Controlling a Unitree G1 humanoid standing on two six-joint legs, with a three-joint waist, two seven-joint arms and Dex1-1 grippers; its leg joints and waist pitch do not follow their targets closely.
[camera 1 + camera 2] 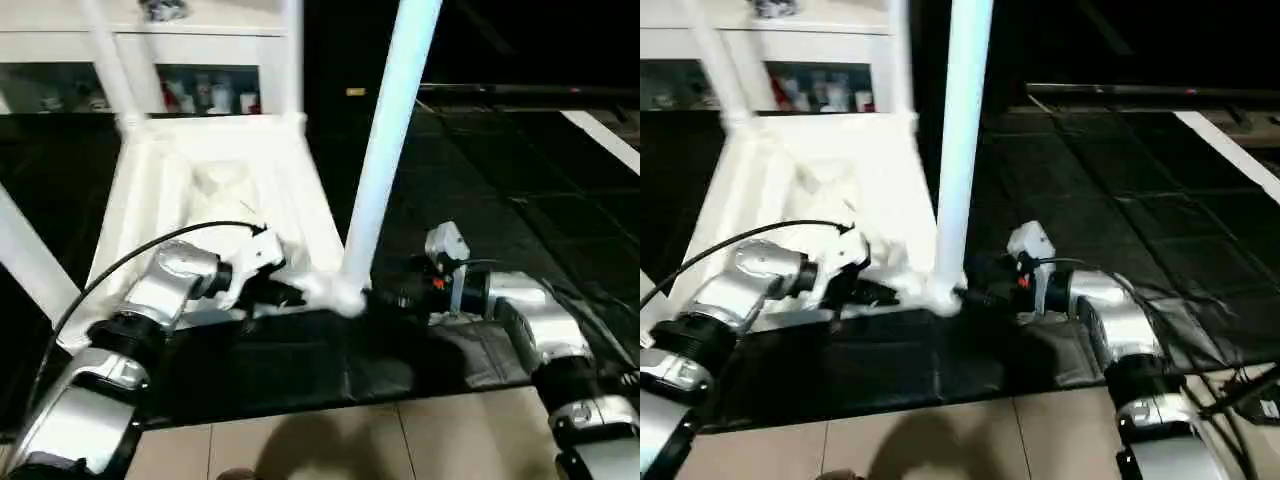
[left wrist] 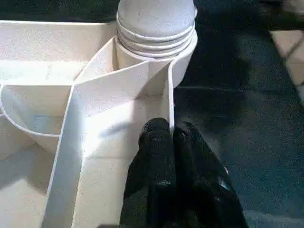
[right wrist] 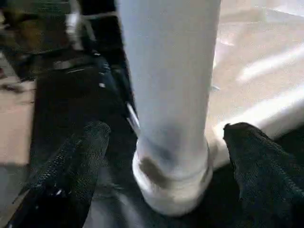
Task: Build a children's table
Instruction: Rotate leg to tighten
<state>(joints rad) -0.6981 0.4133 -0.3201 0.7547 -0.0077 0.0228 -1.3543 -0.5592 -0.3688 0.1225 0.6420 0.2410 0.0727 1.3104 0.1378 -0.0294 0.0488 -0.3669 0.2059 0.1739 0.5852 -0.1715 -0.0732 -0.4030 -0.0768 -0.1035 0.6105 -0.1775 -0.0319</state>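
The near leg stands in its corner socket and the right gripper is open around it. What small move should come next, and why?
Probably close the right gripper on the near leg. Its fingers stand apart on either side of the leg without touching it, and the leg stands upright in the corner socket of the upturned table top. The left gripper, shut, grips the table top's outer rim beside that socket.
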